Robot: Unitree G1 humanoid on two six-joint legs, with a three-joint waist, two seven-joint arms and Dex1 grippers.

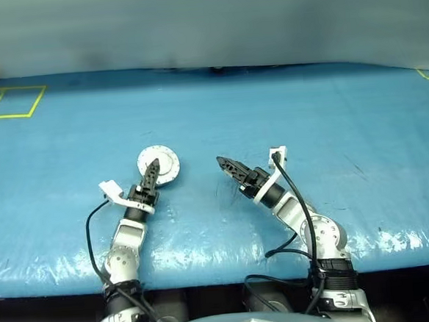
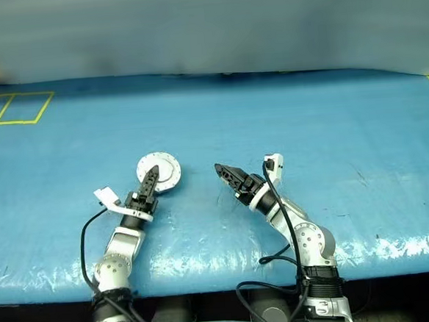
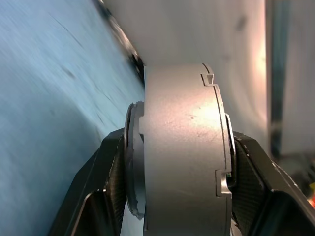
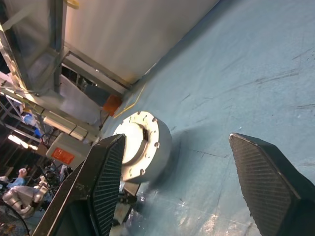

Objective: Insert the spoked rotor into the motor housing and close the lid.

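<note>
Your left gripper has its two fingers clamped across the thickness of the motor housing, one pad on each flat face, and the grey puck is held roughly flat above the blue table rather than standing on edge (a grip that suits carrying or setting down, I'd judge, not further assembly). Your right gripper sits just beside it, fingers spread wide and holding nothing. The housing looks closed: the left wrist view shows a seam and a plate seated on its face, probably the lid. You can't see whether the spoked rotor is inside.
</note>
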